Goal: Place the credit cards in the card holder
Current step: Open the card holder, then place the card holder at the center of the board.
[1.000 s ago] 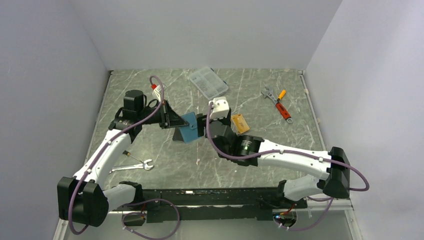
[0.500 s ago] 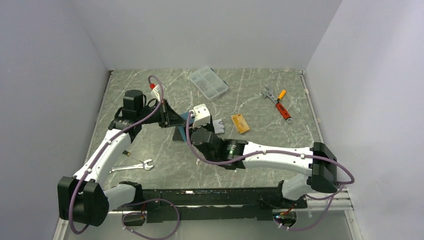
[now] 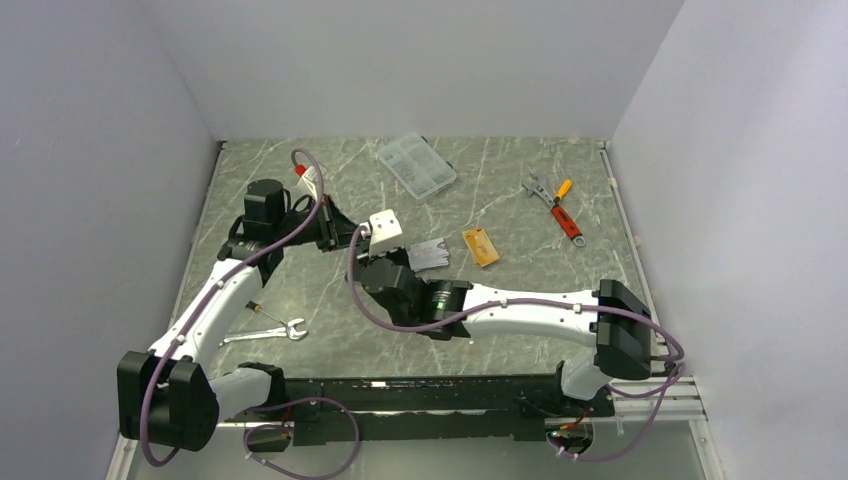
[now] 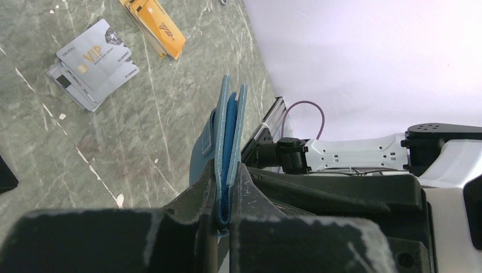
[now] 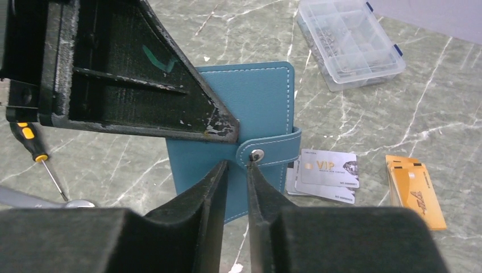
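Left end effector (image 4: pixel 226 170) is clamping the card holder (image 4: pixel 227 125) by its left side edge and holding it upright, off the desk (image 3: pixel 500 190), left of centre; right end effector (image 5: pixel 235 170) is sitting narrow, a thin gap between the jaws, tips right at the snap tab (image 5: pixel 273 149); cannot tell if it is pinching the tab or only touching it. Risks, as a judgement: the tab is looking snapped shut, so tugging it is likely pulling the whole holder sideways and twisting it out of the left clamp, since only one edge is being held; the narrow jaws may be sliding off the thin tab and missing it; if the holder is dropping, it may be landing on the cards below. Containers: the holder is looking folded shut, lighter blue layers showing between the flaps from the left wrist, no card visible inside; silver cards (image 5: pixel 329 170) and orange cards (image 5: pixel 412 190) are lying in two small stacks just beside each other on the desk, near the holder; the clear compartment box (image 5: pixel 349 45) is sitting lidded at the rear, small parts in its cells.
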